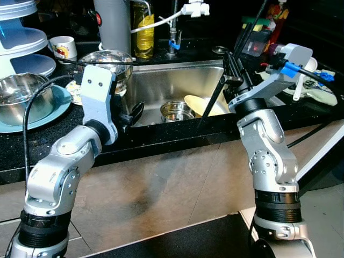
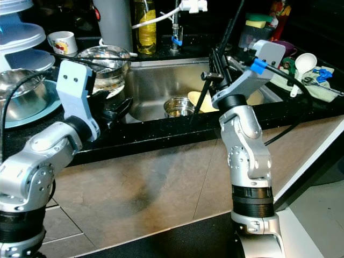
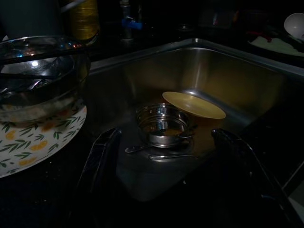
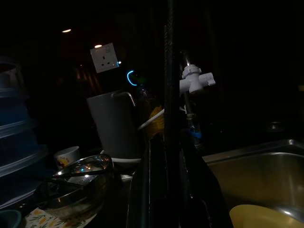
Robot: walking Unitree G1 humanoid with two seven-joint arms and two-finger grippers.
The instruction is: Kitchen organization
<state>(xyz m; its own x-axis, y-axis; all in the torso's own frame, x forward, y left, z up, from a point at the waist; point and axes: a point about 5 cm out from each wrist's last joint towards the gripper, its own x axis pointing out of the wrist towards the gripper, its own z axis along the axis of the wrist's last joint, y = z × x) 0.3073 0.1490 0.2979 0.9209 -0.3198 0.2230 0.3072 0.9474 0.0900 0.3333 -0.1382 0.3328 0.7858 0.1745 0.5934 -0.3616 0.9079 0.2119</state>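
Note:
A steel sink [image 1: 161,80] is set into the black counter in front of me. In it lie a small steel bowl [image 1: 176,110], a yellow plate [image 1: 207,105] leaning on the bowl, and a spoon [image 3: 142,148] beside the bowl. My left gripper [image 1: 131,114] hovers at the sink's front left corner, open, its fingers [image 3: 102,156] spread wide and framing the small bowl [image 3: 161,126] with nothing held. My right gripper [image 1: 232,67] is raised over the sink's right rim, pointing toward the tap [image 4: 195,80].
A steel bowl [image 1: 110,63] with utensils sits on a floral plate [image 3: 33,142] left of the sink. Farther left stand a steel bowl [image 1: 21,97] on a blue plate, a mug [image 1: 63,47], a grey jug [image 1: 113,24] and an oil bottle [image 1: 144,29]. Cloth and white utensils [image 1: 317,86] lie at right.

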